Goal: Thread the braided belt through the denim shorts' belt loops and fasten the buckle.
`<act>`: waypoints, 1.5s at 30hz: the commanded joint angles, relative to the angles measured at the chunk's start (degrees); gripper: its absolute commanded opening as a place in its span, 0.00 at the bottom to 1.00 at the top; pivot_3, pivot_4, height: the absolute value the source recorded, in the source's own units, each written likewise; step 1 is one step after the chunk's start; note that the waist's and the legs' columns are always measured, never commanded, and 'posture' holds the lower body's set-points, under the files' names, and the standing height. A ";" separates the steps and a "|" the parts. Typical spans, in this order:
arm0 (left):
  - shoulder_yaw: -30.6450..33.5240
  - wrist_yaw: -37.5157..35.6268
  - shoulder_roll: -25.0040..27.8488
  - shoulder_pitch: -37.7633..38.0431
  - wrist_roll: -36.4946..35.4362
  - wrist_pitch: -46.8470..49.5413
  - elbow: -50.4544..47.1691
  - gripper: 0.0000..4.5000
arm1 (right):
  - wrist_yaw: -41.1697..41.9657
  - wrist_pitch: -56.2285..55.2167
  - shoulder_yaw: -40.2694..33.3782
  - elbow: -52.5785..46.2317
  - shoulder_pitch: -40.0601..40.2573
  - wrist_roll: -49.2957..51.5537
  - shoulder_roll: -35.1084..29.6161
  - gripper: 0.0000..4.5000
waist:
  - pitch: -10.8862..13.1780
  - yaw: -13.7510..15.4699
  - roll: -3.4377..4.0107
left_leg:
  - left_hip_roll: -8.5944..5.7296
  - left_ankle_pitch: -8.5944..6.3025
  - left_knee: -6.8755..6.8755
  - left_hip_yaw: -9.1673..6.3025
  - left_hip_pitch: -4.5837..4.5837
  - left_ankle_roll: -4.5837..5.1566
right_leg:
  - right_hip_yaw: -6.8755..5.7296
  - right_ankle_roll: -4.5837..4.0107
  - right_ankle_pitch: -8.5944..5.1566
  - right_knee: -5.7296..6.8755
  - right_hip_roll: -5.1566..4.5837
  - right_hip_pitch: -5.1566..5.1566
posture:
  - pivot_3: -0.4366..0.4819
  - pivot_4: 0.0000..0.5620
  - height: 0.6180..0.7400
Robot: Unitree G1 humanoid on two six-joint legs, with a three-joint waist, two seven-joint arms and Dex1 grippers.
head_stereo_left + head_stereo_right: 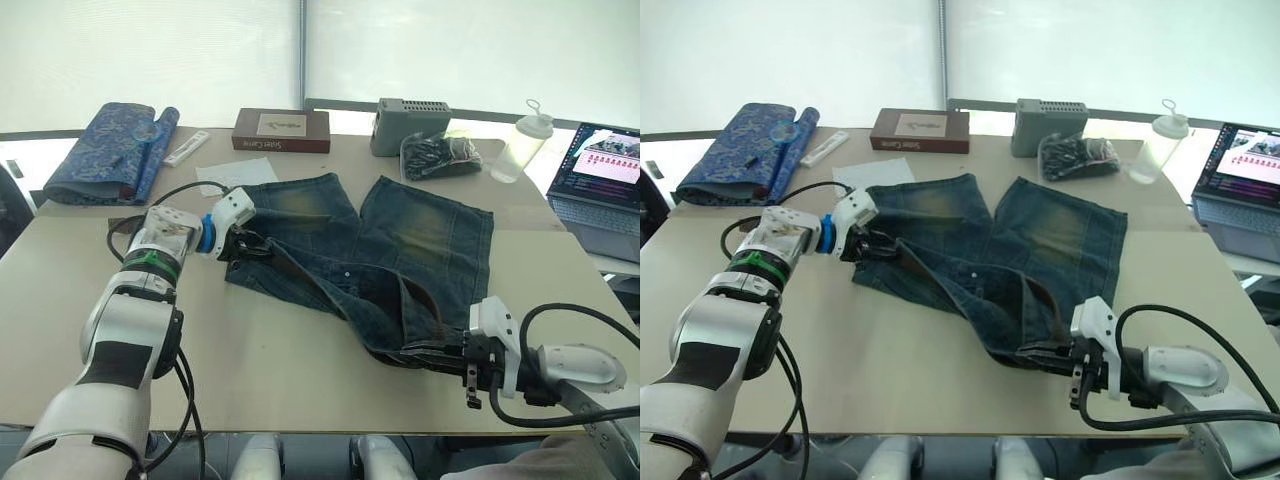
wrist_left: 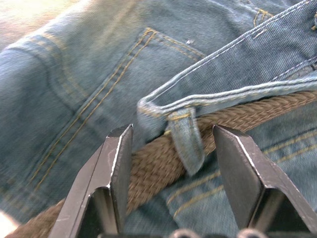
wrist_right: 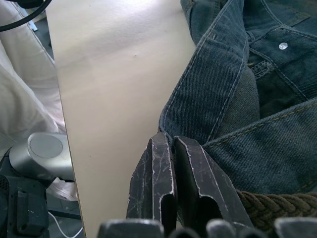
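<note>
Head view: one denim shorts (image 1: 370, 265) on the counter (image 1: 300, 385), my left tool (image 1: 243, 243) at the waistband's left end, right tool (image 1: 1072, 365) at its near-right end.
Left wrist: fingers spread around one belt loop (image 2: 185, 141) with braided belt (image 2: 163, 163) through it.
Right wrist: fingers pressed together at the denim edge.

Bare beige tabletop (image 1: 280, 370) open along near edge. Far side crowded: blue patterned fabric roll (image 1: 105, 150), brown flat box (image 1: 281, 130), grey box (image 1: 410, 125), clear plastic bottle (image 1: 522, 145), open laptop (image 1: 605, 165).
</note>
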 commanded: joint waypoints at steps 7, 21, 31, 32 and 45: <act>1.97 2.43 -0.91 -1.01 1.63 -3.70 1.92 0.02 | -3.67 0.51 -2.62 -2.76 0.30 0.52 -0.52 0.00 | 0.00 -0.03 0.00 | 0.00 0.00 0.00 0.00 0.03 0.00 | 0.01 0.01 0.00 0.02 0.00 0.02 | 0.48 0.27 0.82; 14.45 -5.28 8.48 3.27 -9.07 -8.20 -10.32 0.02 | -17.68 -5.68 -2.77 8.11 -17.92 -7.05 6.71 0.00 | 0.01 -1.03 0.00 | 0.02 0.00 0.00 0.00 0.03 0.00 | 0.01 -0.02 0.02 0.10 0.02 -0.02 | 0.48 0.27 0.82; 26.46 -6.65 17.60 42.47 -28.62 17.70 -67.87 0.02 | -3.12 -2.19 -9.18 2.82 -3.34 2.95 0.49 0.00 | 0.01 -1.57 0.07 | 0.06 -0.21 -0.08 -0.01 0.01 0.21 | 0.04 -0.42 0.16 0.07 -0.05 -0.01 | 0.48 0.27 0.82; 28.09 -5.61 18.43 47.96 -29.85 20.09 -72.94 0.02 | -1.55 -2.34 -10.00 2.46 -0.15 3.10 -0.57 0.00 | 0.01 -1.62 0.07 | 0.06 -0.26 -0.08 0.00 0.02 0.22 | 0.05 -0.41 0.14 0.05 -0.07 0.01 | 0.48 0.27 0.82; 42.27 2.53 20.69 72.12 -41.31 34.89 -81.11 0.54 | 9.83 6.35 -23.75 -2.14 22.38 12.21 -7.47 0.55 | 0.16 -0.31 0.29 | 0.25 -0.62 -0.04 0.09 1.21 -0.37 | -0.12 -0.72 -0.44 -0.08 -0.14 0.84 | 0.48 0.27 0.82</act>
